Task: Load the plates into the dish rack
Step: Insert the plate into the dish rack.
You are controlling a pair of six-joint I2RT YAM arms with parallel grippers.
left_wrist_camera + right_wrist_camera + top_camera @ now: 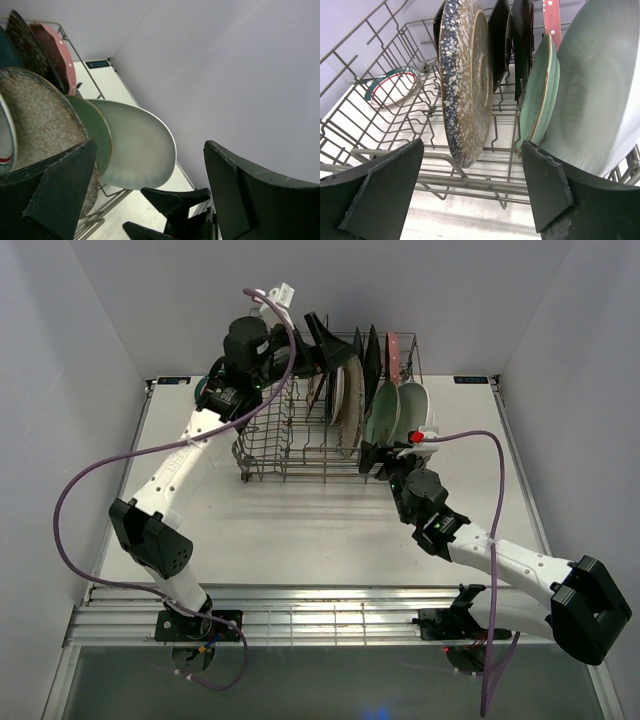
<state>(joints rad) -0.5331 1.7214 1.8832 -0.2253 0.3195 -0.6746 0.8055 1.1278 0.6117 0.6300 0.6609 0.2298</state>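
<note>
Dish rack: grey metal wire, dull. Speckled plate: glossy mottled glaze. White oval plate: smooth, soft sheen. Right gripper fingers: matt black, edges chipped.

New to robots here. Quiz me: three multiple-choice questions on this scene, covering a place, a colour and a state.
1. Where is the speckled plate? A upright in the rack; B lying flat; C held by a gripper.
2. What colour is the plate beside the white plate? A yellow; B mint; C orange.
3. The right gripper is: A open, empty; B shut on a plate; C shut, empty.
Answers: A, it stands on edge between the wires; B, the mint plate stands next to it; A, fingers apart with nothing between.
</note>
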